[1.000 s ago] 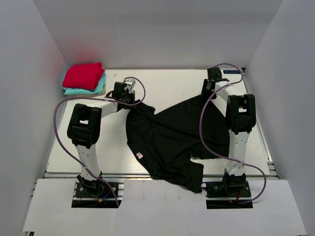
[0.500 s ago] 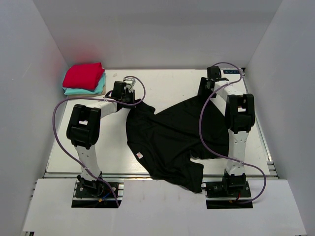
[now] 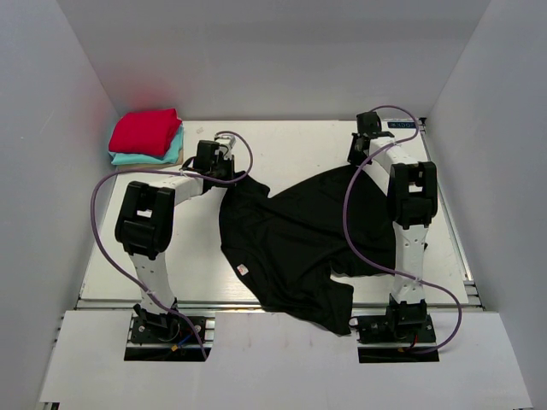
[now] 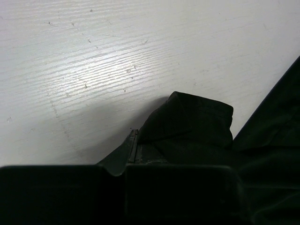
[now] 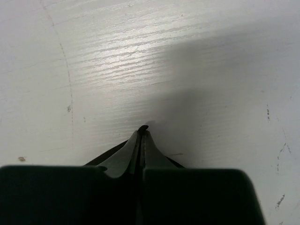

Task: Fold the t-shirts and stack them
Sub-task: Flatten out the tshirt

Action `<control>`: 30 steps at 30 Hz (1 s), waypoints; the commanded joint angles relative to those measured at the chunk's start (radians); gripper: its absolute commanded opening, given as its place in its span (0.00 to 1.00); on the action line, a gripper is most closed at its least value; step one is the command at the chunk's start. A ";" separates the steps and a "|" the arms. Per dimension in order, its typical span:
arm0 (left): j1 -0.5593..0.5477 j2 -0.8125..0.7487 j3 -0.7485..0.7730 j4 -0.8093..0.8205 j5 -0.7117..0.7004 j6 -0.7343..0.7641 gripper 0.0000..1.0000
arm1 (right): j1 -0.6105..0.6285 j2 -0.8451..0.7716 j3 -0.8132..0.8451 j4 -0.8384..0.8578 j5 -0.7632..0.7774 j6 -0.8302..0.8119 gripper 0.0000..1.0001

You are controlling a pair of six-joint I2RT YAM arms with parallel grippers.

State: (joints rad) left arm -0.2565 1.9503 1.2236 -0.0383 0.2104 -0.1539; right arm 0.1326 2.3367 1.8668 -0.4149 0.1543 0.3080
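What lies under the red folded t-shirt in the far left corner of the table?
A folded teal t-shirt lies directly under the red t-shirt; its near and right edges stick out. A thin tan edge seems to show lower. The rest is covered.

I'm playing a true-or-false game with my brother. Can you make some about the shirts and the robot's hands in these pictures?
1. The red shirt lies on top of the teal shirt. True.
2. The black shirt is folded into a neat little rectangle. False: it lies spread out and rumpled in the middle of the table.
3. The left gripper is shut on a bit of the black shirt. True.
4. The red and teal shirts sit at the near right corner. False: they sit at the far left corner.
5. The right gripper is wide open. False: its fingers are pressed together, with a sliver of black cloth pinched at the tips.
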 commanded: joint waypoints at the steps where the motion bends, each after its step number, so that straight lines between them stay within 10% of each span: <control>1: 0.002 -0.100 0.007 0.011 0.006 0.010 0.00 | 0.018 -0.033 -0.038 -0.044 0.019 0.016 0.00; 18: 0.002 -0.552 -0.004 0.000 0.009 0.073 0.00 | 0.016 -0.930 -0.527 0.450 0.166 -0.107 0.00; 30: 0.002 -1.050 0.008 -0.076 -0.342 0.105 0.00 | 0.016 -1.270 -0.377 0.311 0.275 -0.202 0.00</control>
State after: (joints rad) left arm -0.2573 0.9485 1.2110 -0.0551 0.0261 -0.0708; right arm 0.1509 1.1248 1.4254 -0.0891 0.3676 0.1467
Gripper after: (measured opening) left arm 0.029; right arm 0.009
